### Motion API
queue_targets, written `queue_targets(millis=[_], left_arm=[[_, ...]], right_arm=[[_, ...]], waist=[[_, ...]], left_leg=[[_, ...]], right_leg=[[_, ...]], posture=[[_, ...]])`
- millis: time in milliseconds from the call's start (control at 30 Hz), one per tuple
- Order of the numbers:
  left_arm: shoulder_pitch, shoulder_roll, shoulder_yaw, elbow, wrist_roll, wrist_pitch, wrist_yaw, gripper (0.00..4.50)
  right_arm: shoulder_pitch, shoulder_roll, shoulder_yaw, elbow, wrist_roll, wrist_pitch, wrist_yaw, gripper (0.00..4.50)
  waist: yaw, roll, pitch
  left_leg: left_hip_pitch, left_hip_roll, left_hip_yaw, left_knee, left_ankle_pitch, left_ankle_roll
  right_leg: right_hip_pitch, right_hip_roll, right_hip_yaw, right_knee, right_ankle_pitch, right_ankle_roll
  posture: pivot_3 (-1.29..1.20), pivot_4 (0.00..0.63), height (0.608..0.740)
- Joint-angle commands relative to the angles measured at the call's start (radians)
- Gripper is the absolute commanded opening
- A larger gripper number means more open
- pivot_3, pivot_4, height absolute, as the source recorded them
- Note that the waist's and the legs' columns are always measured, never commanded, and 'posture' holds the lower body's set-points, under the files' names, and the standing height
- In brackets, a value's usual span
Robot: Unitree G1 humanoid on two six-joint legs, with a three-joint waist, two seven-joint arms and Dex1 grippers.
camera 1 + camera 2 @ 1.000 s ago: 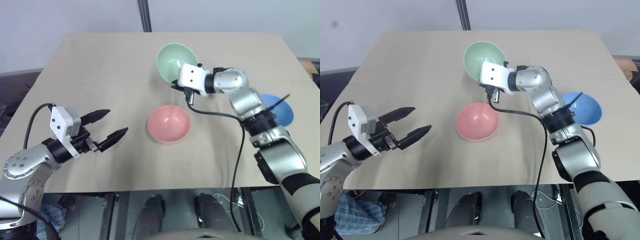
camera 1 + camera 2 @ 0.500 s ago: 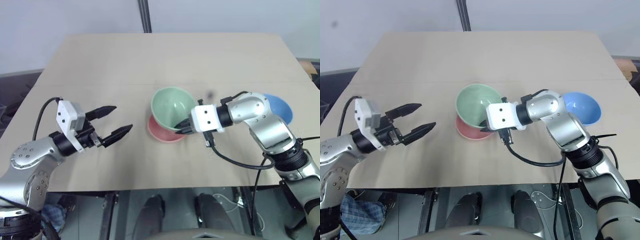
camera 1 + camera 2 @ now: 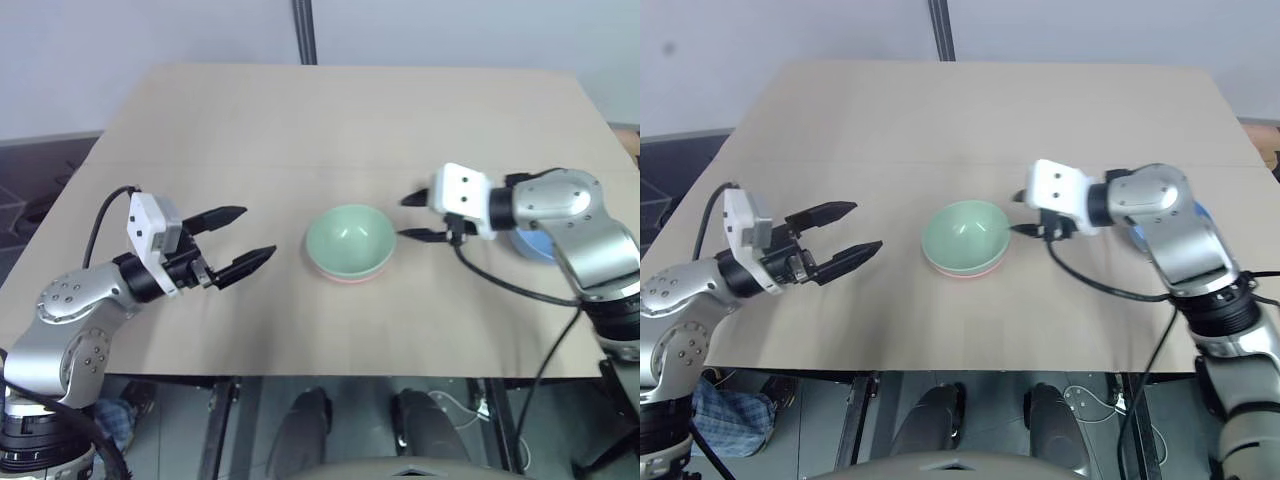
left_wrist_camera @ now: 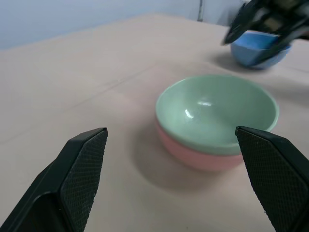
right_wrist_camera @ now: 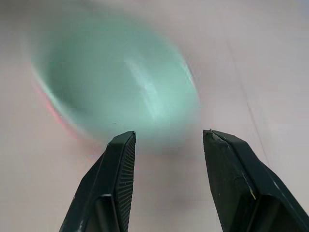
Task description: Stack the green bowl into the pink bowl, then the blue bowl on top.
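The green bowl (image 3: 348, 236) sits nested upright in the pink bowl (image 4: 203, 158) at the middle of the table, with only a pink edge showing beneath it. The blue bowl (image 4: 256, 50) stands to the right, mostly hidden behind my right arm in the eye views. My right gripper (image 3: 405, 218) hovers just right of the green bowl, pointing at it, open and empty. To the left of the stack, my left gripper (image 3: 255, 232) is open wide with nothing in it and points toward the bowls.
The tan table (image 3: 300, 120) stretches bare behind and to the left of the bowls. A black cable (image 3: 500, 283) hangs from my right wrist over the table's front right. A dark post (image 3: 305, 30) stands behind the far edge.
My right gripper brought the green bowl from the far side down into the pink bowl, let go of it and drew back to the right. The left arm has hardly moved.
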Motion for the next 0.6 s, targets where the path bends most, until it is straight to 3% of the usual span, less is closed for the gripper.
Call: queue_targets(millis=[33,333,600], left_arm=[[-0.058,-0.006,-0.031,-0.034,-0.035,0.0,-0.02,4.5],[-0.201,-0.031,-0.145,0.067,-0.008,-0.02,-0.09,4.5],[-0.281,-0.052,-0.19,0.149,0.012,-0.037,-0.147,4.5]], right_arm=[[0.007,-0.058,-0.107,0.044,-0.032,-0.009,-0.082,2.32],[0.133,-0.135,-0.256,-0.03,-0.023,0.186,-0.201,2.32],[0.164,-0.042,-0.319,-0.153,0.046,0.593,-0.339,2.32]], waist=[[-0.002,0.0,0.0],[-0.009,0.0,0.0],[-0.008,0.0,0.0]], left_leg=[[0.0,0.0,0.0,0.0,0.0,0.0],[0.0,0.0,0.001,0.0,0.0,0.0],[0.0,0.001,0.001,0.001,0.0,0.0]], right_leg=[[0.0,0.0,0.0,0.0,0.0,0.0],[0.0,0.001,0.001,0.0,0.0,0.0],[0.0,0.001,0.002,0.001,0.0,0.0]], posture=[[0.0,0.15,0.74],[0.0,0.15,0.74],[0.0,0.15,0.74]])
